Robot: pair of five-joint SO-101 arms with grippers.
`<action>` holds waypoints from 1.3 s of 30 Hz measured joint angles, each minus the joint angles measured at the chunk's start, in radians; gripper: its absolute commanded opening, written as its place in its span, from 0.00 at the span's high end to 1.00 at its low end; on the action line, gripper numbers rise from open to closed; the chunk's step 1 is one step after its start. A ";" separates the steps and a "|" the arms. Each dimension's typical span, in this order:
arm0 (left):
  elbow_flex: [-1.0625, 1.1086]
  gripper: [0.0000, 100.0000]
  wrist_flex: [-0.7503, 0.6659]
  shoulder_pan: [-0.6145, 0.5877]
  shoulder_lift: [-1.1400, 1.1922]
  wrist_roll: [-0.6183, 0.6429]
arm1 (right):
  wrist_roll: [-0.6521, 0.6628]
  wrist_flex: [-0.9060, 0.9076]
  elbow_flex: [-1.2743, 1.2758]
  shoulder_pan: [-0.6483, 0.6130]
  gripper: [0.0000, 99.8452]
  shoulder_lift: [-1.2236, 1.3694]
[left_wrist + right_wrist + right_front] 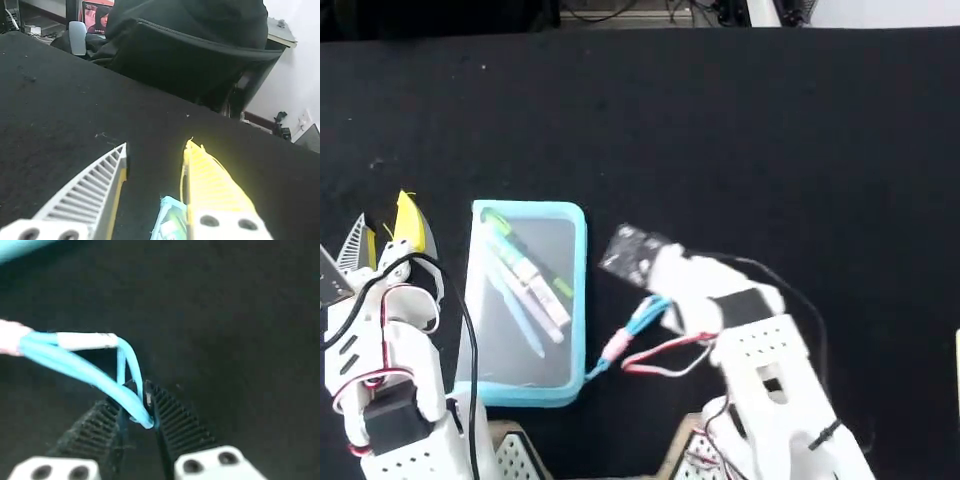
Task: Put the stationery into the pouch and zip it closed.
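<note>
A flat, clear-windowed, light-blue pouch (578, 290) lay on the black cloth table (720, 120), close to the near edge and toward the left edge, its long sides running from near to far. Inside it, behind the window, several slim pens and highlighters (530, 285) in green, blue and white lay slantwise together. From the pouch's near right corner a thin blue cord zip pull (638, 322) with a small pink tab (615, 347) stretched out over the table toward the right edge. The right gripper (140, 390) had its two black ridged fingers pinched together on the looped end of that cord (the loop ran between the fingertips, with a white sleeve (82, 341) partway along it). The left gripper (385, 208) stood near the table's left edge, just beside the pouch's left side and apart from it, with its white ribbed finger (95, 190) and yellow ribbed finger (210, 185) spread and nothing between them. The left wrist view showed an end of the pouch in the gap between the two fingers.
</note>
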 measured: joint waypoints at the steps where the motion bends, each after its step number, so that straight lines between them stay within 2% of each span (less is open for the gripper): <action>1: 0.000 0.81 0.000 0.000 0.000 0.000 | 0.014 0.000 0.000 0.035 0.99 0.000; 3: 0.000 0.81 0.000 0.000 0.000 0.000 | 0.038 0.000 0.000 0.097 0.96 0.000; 8: 0.000 0.81 0.000 0.000 0.000 0.000 | 0.084 0.127 -0.006 0.150 0.77 0.000; 14: 0.000 0.81 0.000 -0.002 0.000 0.000 | 0.100 0.313 -0.068 -0.066 0.74 0.000; 23: 0.000 0.81 0.014 -0.002 0.000 0.000 | 0.144 0.324 -0.069 -0.497 0.74 0.000; 26: 0.000 0.81 0.014 -0.002 0.002 0.000 | 0.157 0.308 -0.055 -0.594 0.74 0.000; 29: 0.000 0.81 0.017 -0.002 0.002 0.000 | 0.140 0.256 -0.008 -0.611 0.74 0.000; 39: 0.000 0.81 0.020 -0.002 0.002 0.000 | -0.068 0.130 0.132 -0.644 0.74 0.000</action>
